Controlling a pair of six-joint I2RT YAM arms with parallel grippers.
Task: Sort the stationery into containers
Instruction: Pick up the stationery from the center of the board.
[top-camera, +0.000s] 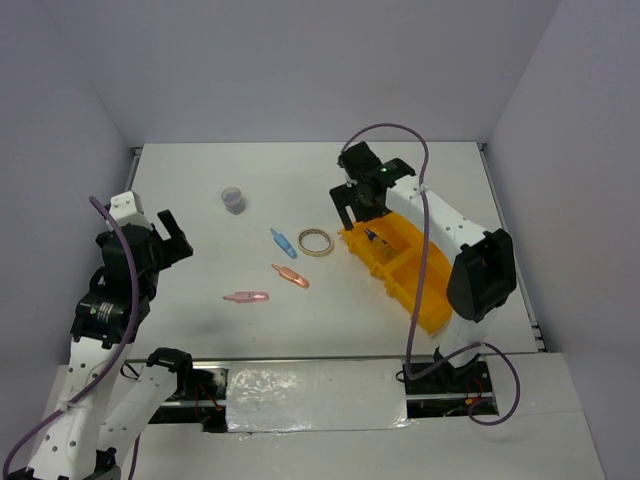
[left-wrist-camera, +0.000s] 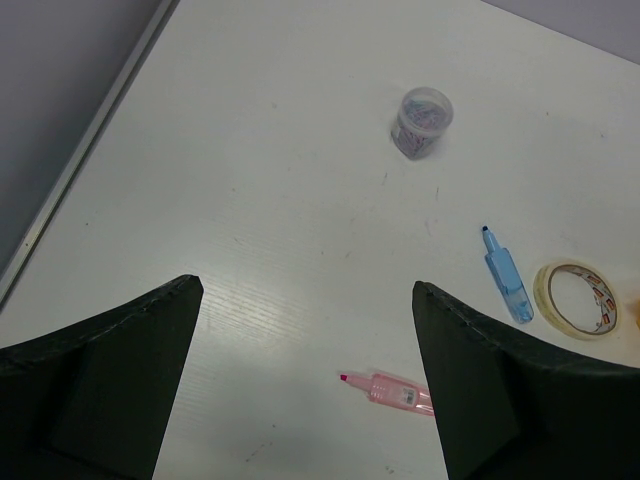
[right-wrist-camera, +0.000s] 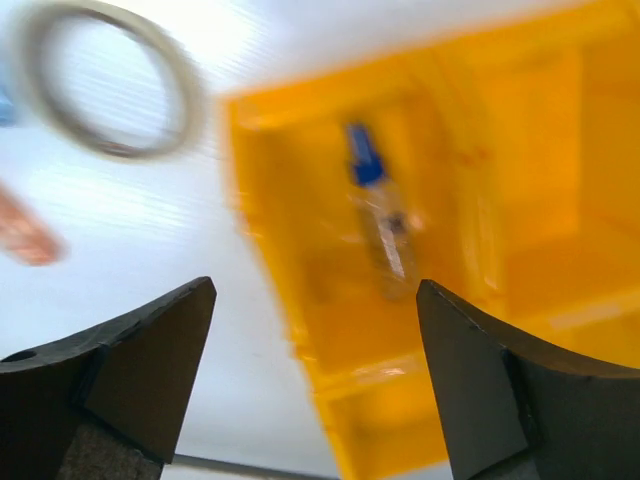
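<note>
The right claw (right-wrist-camera: 315, 287) is held spread and empty over the far end of the orange tray (top-camera: 428, 300), at 1 o'clock on the worktop (top-camera: 200, 180). A blue-capped bottle (right-wrist-camera: 382, 225) lies in that end compartment. The left claw (left-wrist-camera: 305, 288) is likewise spread and empty at 9 o'clock. Between the claws lie the tape ring (left-wrist-camera: 543, 292), the blue pen (top-camera: 283, 242), a pink pen (top-camera: 291, 275) and a second pink pen (top-camera: 246, 296). The cup (top-camera: 233, 200) stands at 11 o'clock of them.

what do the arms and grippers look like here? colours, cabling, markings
White shells, black joints and motor housings on left arm and right arm. A purple-grey cable loops along each. Matte black, wedge-shaped fingers on left gripper and right gripper. A green light at the right wrist. No readable markings.
</note>
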